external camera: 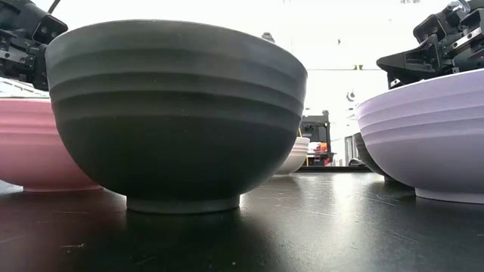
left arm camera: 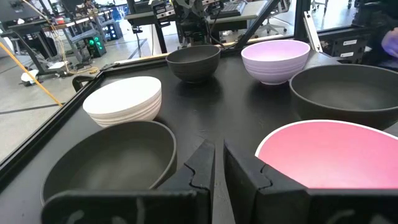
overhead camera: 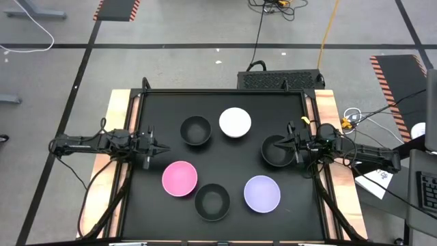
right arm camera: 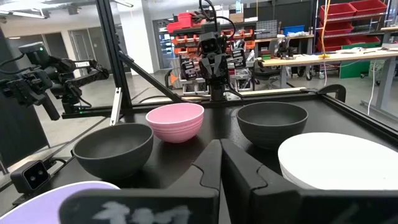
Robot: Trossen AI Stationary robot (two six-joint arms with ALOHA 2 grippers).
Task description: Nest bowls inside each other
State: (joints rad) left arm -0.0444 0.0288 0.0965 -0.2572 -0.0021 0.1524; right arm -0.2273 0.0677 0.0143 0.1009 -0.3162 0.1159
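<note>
Six bowls stand on the black table top. In the high view a black bowl [overhead camera: 195,130] and a white bowl [overhead camera: 235,122] sit toward the far side, and the white one [left arm camera: 124,99] stands mouth up. A second black bowl [overhead camera: 278,150] is at the right. The pink bowl [overhead camera: 179,178], a third black bowl [overhead camera: 212,202] and the lavender bowl [overhead camera: 262,193] stand on their feet near the front. My left gripper [overhead camera: 160,147] is shut at the table's left, between the far black bowl and the pink bowl [left arm camera: 329,152]. My right gripper [overhead camera: 283,142] is shut and hovers over the right black bowl [left arm camera: 194,62], which its own wrist view does not show.
A raised black rim [overhead camera: 222,91] frames the table, with wooden strips [overhead camera: 117,109] outside it on the left and right. Bare table lies between the bowls in the middle [overhead camera: 225,160]. Beyond the far edge are a dark box [overhead camera: 280,80] and cables on the floor.
</note>
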